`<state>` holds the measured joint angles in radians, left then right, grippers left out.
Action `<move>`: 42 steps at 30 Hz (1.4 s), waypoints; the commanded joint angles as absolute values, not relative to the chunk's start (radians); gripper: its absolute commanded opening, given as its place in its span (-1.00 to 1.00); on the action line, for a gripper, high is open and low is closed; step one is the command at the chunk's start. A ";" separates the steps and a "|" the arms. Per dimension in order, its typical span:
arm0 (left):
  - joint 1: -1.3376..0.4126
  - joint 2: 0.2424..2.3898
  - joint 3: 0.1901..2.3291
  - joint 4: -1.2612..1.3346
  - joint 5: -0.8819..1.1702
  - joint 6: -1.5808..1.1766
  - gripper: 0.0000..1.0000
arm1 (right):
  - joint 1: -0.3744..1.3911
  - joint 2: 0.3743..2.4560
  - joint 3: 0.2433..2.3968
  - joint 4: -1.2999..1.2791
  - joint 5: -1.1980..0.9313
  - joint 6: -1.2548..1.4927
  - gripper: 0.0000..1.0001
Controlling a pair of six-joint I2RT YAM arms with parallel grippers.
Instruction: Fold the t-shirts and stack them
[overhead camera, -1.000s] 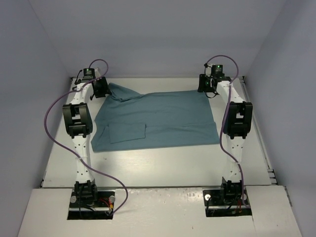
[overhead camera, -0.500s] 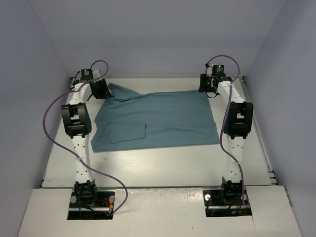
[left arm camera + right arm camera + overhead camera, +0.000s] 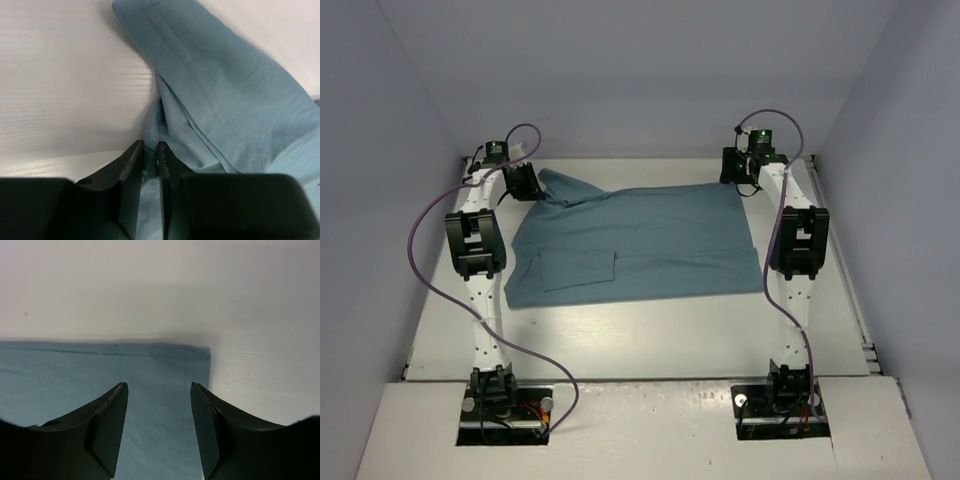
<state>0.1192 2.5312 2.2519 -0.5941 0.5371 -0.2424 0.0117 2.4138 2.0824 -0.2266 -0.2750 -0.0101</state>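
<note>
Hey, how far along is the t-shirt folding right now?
Early. Done: the t-shirt lies mostly flat on the table, one sleeve apparently tucked onto its body. In hand: the left end effector pinches bunched cloth at the far left corner; the right end effector is open over the far right corner, gripping nothing. Left: the main folds and any stacking; no other shirt is visible.

There is one teal t-shirt on one white tabletop. Two robot arms stand at the near edge, a left arm and a right arm. Each carries one gripper, making two: the left gripper and the right gripper. Two purple cables run along them, a left cable and a right cable.
</note>
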 commanded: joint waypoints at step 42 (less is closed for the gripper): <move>0.140 2.481 2.287 -0.539 0.618 -0.288 -1.00 | -0.047 2.592 2.314 -0.186 -0.432 -0.075 -1.00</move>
<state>0.1230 2.5324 2.2517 -0.5846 0.5795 -0.2732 -0.0452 2.6052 2.2510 -0.1938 -0.4240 -0.0710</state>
